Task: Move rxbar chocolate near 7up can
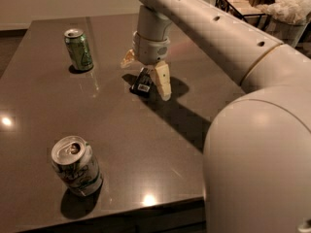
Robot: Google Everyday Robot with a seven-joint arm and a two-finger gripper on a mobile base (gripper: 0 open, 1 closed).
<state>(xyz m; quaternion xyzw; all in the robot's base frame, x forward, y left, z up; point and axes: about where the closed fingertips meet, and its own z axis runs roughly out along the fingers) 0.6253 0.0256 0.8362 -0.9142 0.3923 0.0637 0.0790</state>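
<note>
The rxbar chocolate (142, 85) is a small black wrapper with a white label patch, lying flat on the dark table (116, 130) near its middle. My gripper (146, 71) hangs right over it, open, with one finger (163, 81) to the bar's right and the other finger (129, 58) behind it on the left. The bar's far right corner is hidden behind the right finger. The 7up can (76, 166), silver-white with green print and dented, stands near the table's front left edge, well apart from the bar.
A darker green can (79, 49) stands at the back left of the table. My arm (218, 38) spans the right side of the view. A wire basket (240, 4) and a crumpled white bag (289, 6) sit beyond the table's back right.
</note>
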